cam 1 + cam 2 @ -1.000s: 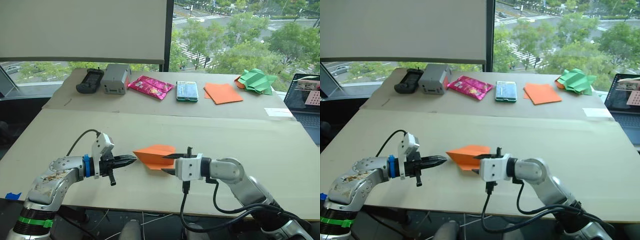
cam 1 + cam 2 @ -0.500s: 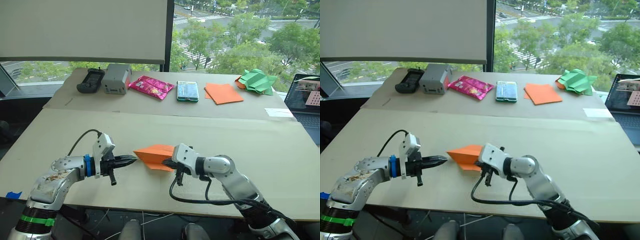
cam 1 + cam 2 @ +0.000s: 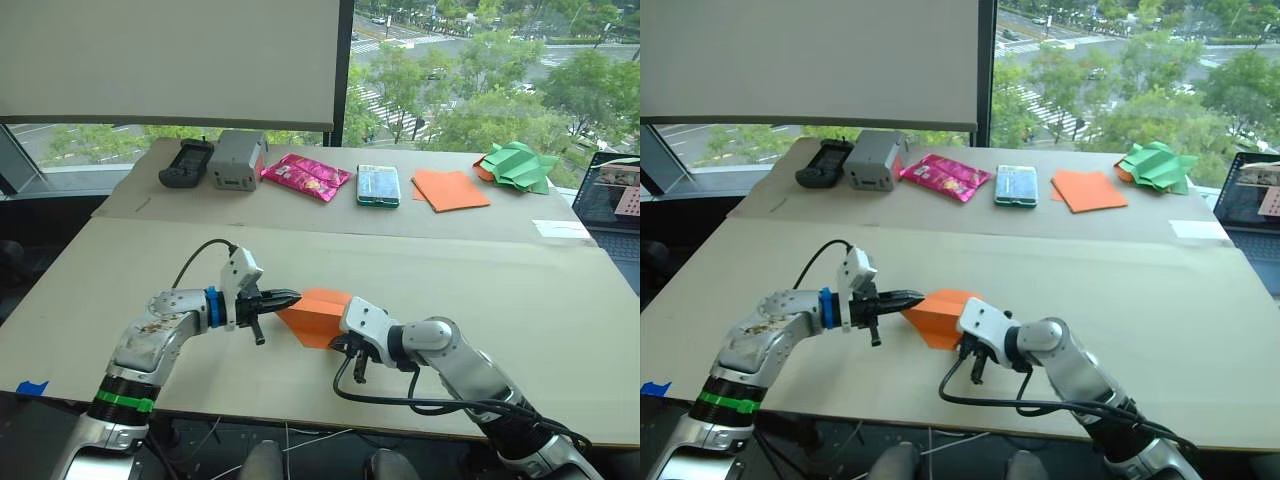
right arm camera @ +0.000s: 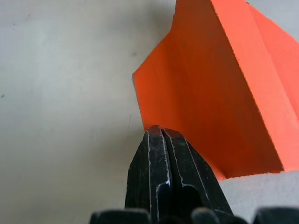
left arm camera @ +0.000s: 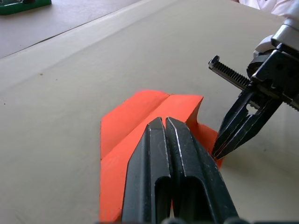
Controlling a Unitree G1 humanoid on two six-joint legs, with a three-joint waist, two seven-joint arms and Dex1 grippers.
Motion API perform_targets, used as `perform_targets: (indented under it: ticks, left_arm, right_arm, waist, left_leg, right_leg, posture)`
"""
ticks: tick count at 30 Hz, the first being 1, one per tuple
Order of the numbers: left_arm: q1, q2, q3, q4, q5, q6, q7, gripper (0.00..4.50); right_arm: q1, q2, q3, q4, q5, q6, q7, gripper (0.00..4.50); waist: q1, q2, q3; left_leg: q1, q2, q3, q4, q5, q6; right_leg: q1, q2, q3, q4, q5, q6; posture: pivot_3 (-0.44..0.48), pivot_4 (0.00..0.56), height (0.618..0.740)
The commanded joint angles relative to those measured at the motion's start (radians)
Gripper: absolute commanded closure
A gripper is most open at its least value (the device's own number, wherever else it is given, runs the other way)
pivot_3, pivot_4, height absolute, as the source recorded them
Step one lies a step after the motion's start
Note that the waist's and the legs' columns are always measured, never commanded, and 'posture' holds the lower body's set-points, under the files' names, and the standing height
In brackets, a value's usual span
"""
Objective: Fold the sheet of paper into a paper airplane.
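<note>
One paper airplane [image 3: 318,314] lay on near desk [image 3: 520,300], between two claws. Left claw [image 3: 291,297] fingers together, tips over its left edge. Right claw [image 4: 161,132] fingers together at its near edge.

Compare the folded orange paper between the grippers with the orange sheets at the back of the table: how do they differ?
The paper airplane is folded into a creased wedge with layered flaps; the orange sheets lie flat and smooth. The paper airplane sits near the front, between the left gripper and the right gripper; the orange sheets lie at the back beside the crumpled green paper, with no gripper near. Both are the same orange.
</note>
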Motion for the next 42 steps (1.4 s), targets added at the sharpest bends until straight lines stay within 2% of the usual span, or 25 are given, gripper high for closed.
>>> perform_targets:
  ticks: [1, 8, 12, 20, 29, 34, 39, 42]
  left_arm:
    - [-0.062, -0.035, -0.004, 0.060, 0.040, -0.065, 0.018, 4.38]
    - [-0.083, -0.047, -0.067, 0.120, 0.108, -0.093, -0.019, 4.38]
    - [-0.049, -0.019, -0.099, 0.081, 0.127, -0.079, -0.050, 4.38]
    - [0.037, -0.004, -0.086, -0.065, 0.109, -0.023, -0.022, 4.38]
    - [0.110, -0.002, -0.087, -0.089, 0.118, -0.010, 0.002, 4.38]
    - [0.112, -0.019, -0.097, -0.078, 0.119, -0.011, 0.013, 4.38]
    - [0.115, -0.022, -0.115, -0.080, 0.125, -0.013, 0.011, 4.38]
    - [0.125, -0.011, -0.135, -0.087, 0.133, -0.018, 0.000, 4.38]
  right_arm:
    - [0.026, -0.014, 0.041, 0.026, -0.005, 0.057, 0.000, 4.47]
    - [0.027, -0.012, 0.047, 0.022, -0.003, 0.066, -0.016, 4.47]
    - [0.031, -0.014, 0.049, 0.015, -0.003, 0.070, -0.021, 4.47]
    - [0.026, -0.014, 0.050, 0.018, -0.002, 0.059, -0.026, 4.47]
    - [0.021, -0.025, 0.042, 0.004, 0.004, 0.063, -0.026, 4.47]
    - [0.010, -0.058, 0.005, -0.089, 0.050, 0.093, 0.008, 4.47]
    - [0.007, -0.120, -0.083, -0.252, 0.192, 0.186, 0.085, 4.47]
    - [-0.052, -0.057, -0.168, -0.234, 0.266, 0.246, 0.044, 4.47]
  waist:
    - [-0.001, 0.000, 0.000]
    - [-0.003, 0.002, -0.002]
    - [-0.005, 0.003, -0.002]
    - [-0.007, 0.003, -0.003]
    - [-0.007, 0.003, -0.003]
    - [-0.006, 0.003, -0.003]
    - [-0.008, 0.003, -0.001]
    - [-0.015, 0.002, 0.000]
  left_leg:
    - [0.000, 0.000, 0.000, 0.000, 0.000, 0.000]
    - [0.000, 0.000, 0.000, 0.001, 0.000, 0.000]
    - [0.000, 0.000, 0.000, 0.001, 0.000, 0.000]
    - [0.000, 0.000, 0.000, 0.001, 0.000, 0.000]
    - [0.000, 0.000, 0.000, 0.001, 0.000, 0.000]
    - [-0.001, 0.000, 0.000, 0.001, 0.000, 0.000]
    - [-0.002, 0.000, 0.000, 0.001, 0.000, 0.000]
    - [-0.001, 0.000, -0.001, 0.001, 0.000, 0.000]
  right_leg:
    - [0.000, 0.000, 0.000, 0.000, 0.000, 0.000]
    - [0.000, 0.000, 0.000, 0.002, 0.000, 0.000]
    - [0.000, 0.000, 0.000, 0.004, 0.000, 0.000]
    - [0.000, 0.000, 0.000, 0.006, 0.000, 0.000]
    - [-0.001, 0.000, 0.000, 0.006, -0.001, 0.000]
    - [-0.001, 0.000, 0.000, 0.005, -0.001, 0.000]
    - [-0.002, 0.000, 0.000, 0.004, -0.001, 0.000]
    - [-0.003, 0.000, 0.000, 0.005, -0.001, 0.000]
  posture:
    - [0.000, 0.150, 0.702]
    - [0.000, 0.150, 0.702]
    - [0.000, 0.150, 0.702]
    - [0.000, 0.150, 0.702]
    - [0.000, 0.150, 0.702]
    - [0.000, 0.150, 0.702]
    - [0.000, 0.150, 0.702]
    - [0.000, 0.150, 0.702]
